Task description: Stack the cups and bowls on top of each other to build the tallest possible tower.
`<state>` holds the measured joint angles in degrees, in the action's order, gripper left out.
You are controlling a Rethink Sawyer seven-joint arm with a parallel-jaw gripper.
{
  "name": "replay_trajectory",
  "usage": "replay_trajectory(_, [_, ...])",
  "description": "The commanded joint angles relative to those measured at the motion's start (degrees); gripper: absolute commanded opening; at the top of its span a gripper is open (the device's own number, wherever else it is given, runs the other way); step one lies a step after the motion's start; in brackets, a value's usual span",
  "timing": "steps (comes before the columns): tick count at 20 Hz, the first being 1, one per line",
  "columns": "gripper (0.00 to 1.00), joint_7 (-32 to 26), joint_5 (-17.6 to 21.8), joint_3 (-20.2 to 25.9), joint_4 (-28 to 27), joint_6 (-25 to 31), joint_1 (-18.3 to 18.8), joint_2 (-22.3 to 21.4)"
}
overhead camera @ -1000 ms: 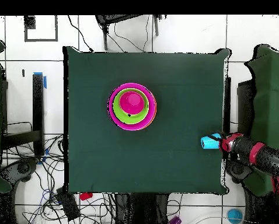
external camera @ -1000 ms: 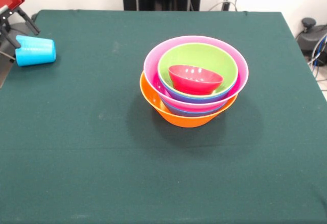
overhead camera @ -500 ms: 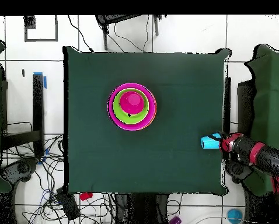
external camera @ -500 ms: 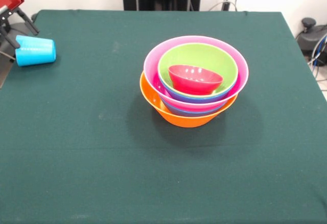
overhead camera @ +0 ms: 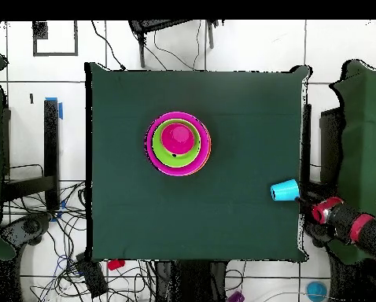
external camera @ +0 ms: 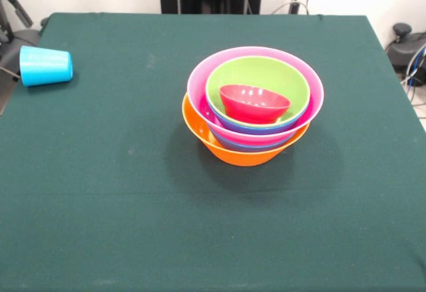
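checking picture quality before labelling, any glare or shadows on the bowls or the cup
Front view: small white glints on the red bowl, a soft shadow on the cloth in front of the orange bowl, no glare on the blue cup. Overhead view: the bowls look flat, with no clear shadow; the cup is evenly lit.

Dark green cloth-covered square table [external camera: 100,205] [overhead camera: 128,228], used here as landmark. Floor around it is white tile with dark grid lines [overhead camera: 34,79]. Tangle of black cables [overhead camera: 65,252] lies off one table corner, on the side nearer the bottom of the overhead view; a small red object [overhead camera: 116,264] lies just beyond the table edge there. A strip of blue tape [overhead camera: 60,108] is on the floor beside the table's side edge. A black box-shaped device [external camera: 407,46] with cables sits just off the table's far corner in the front view.
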<state>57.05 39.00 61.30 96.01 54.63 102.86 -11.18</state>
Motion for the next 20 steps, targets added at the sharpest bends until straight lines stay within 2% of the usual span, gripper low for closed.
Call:
replay_trajectory(1, [1.00, -11.17, 4.71, -2.76, 7.80, -2.34, 2.14, -4.87])
replay_trajectory(9, [1.00, -9.42, 5.04, -3.28, 8.68, -2.67, 2.11, -5.47])
replay_trajectory(15, [1.00, -10.40, 5.89, -3.99, 8.19, -2.71, 2.01, -5.28])
replay_trajectory(20, [1.00, -11.40, 7.39, -3.96, 7.76, -5.15, 2.66, -3.52])
